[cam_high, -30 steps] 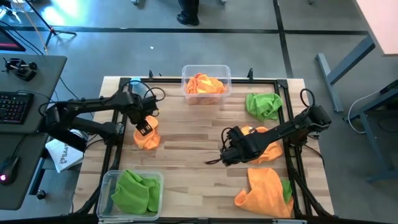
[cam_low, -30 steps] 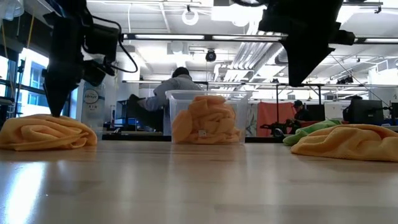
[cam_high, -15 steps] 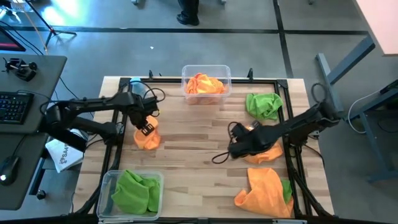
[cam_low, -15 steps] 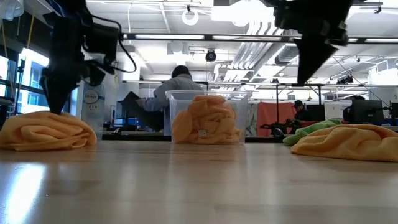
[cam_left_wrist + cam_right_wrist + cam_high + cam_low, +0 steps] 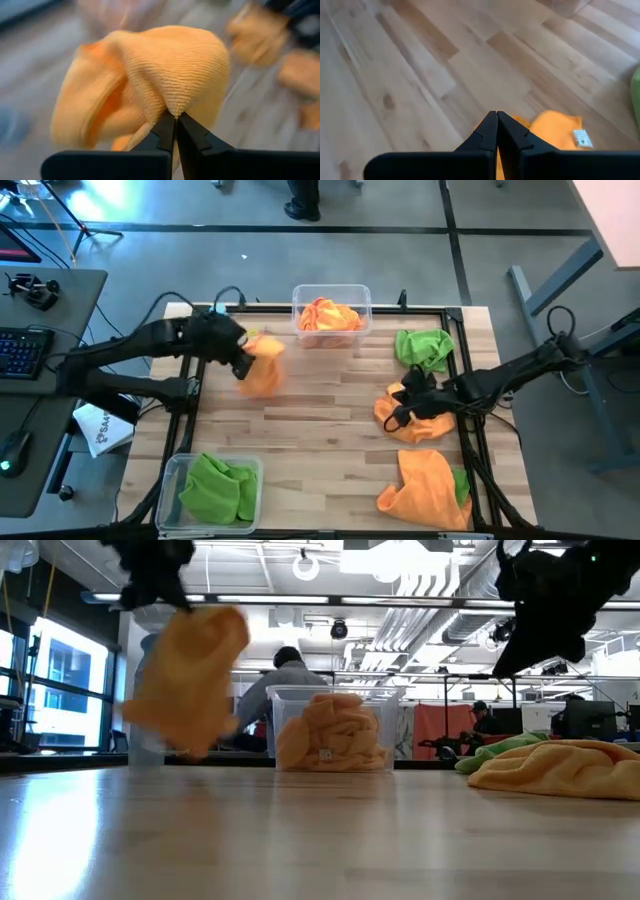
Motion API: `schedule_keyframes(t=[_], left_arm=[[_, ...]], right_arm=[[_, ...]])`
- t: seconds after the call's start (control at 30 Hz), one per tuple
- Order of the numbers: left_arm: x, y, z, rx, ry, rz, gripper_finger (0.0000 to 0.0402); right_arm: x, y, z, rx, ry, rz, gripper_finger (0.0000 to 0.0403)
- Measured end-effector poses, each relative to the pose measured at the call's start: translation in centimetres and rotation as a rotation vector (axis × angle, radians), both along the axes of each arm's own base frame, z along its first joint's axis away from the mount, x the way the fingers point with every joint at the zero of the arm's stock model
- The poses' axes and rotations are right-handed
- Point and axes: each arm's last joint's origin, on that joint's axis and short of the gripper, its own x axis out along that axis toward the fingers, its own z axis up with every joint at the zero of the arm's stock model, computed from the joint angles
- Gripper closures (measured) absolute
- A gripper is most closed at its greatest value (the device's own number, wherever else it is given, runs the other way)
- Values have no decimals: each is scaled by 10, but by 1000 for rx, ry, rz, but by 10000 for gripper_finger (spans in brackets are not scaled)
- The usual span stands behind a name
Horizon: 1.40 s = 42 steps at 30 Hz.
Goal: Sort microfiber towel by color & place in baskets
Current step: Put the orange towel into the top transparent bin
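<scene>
The left gripper (image 5: 175, 116) has an orange towel (image 5: 262, 364) pinched tight by one small fold, lifted clear of the table and hanging near the far basket (image 5: 331, 311) that already holds orange cloth. That thin pinch is the worry: a quick swing could shake the towel loose short of the rim, or leave a corner draped over the wall. The right gripper (image 5: 496, 116), fingers pressed together and, as far as I can make out, holding nothing, hovers above another orange towel (image 5: 415, 420) at the table's right side. Green cloth sits in the near basket (image 5: 180, 470).
</scene>
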Motion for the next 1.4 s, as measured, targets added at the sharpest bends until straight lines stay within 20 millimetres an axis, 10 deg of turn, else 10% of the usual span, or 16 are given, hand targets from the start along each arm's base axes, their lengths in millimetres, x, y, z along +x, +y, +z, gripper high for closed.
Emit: schedule_keyframes(t=[0.5, 0.93, 1.4], left_arm=[[52, 14, 79, 271, -407, -57, 401], [126, 87, 104, 397, -353, -178, 401], [169, 157, 66, 452, -168, -228, 401]], right_arm=[[0, -23, -20, 24, -115, 42, 403], [2, -25, -18, 50, -155, 2, 403], [2, -26, -18, 78, -195, -112, 403]])
